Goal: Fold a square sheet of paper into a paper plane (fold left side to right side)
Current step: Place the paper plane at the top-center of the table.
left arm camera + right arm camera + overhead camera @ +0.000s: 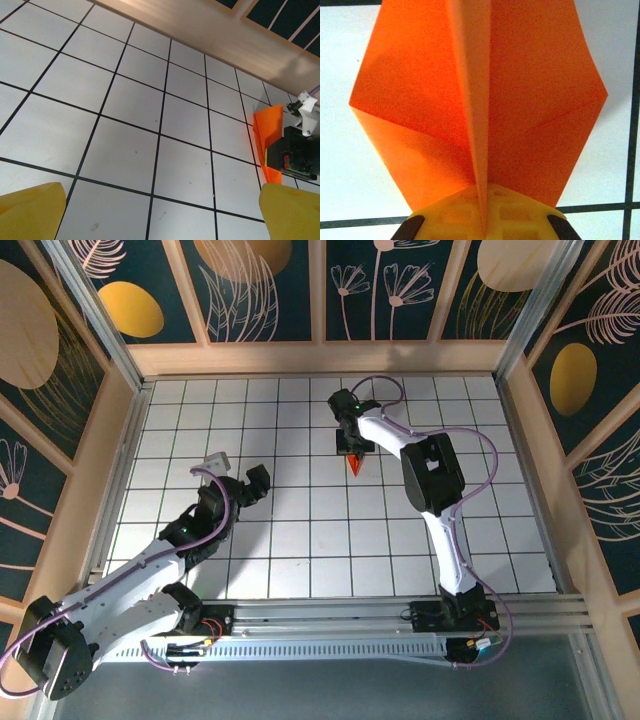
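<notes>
From above, my right gripper (352, 448) is clamped on the plane (355, 466), whose tip pokes out just below it, and my left gripper (255, 483) stands wide open well to its left. My left wrist sees the orange paper touching that right gripper. My right wrist sees creased wings spreading from a centre fold between my pads (470, 216), so I judge the folding done and only the release left.

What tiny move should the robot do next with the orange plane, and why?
Probably lower the plane flat onto the table and open the right gripper. It already looks folded, with wings spread either side of the pinched crease, and the left gripper is open and well apart from it.
</notes>
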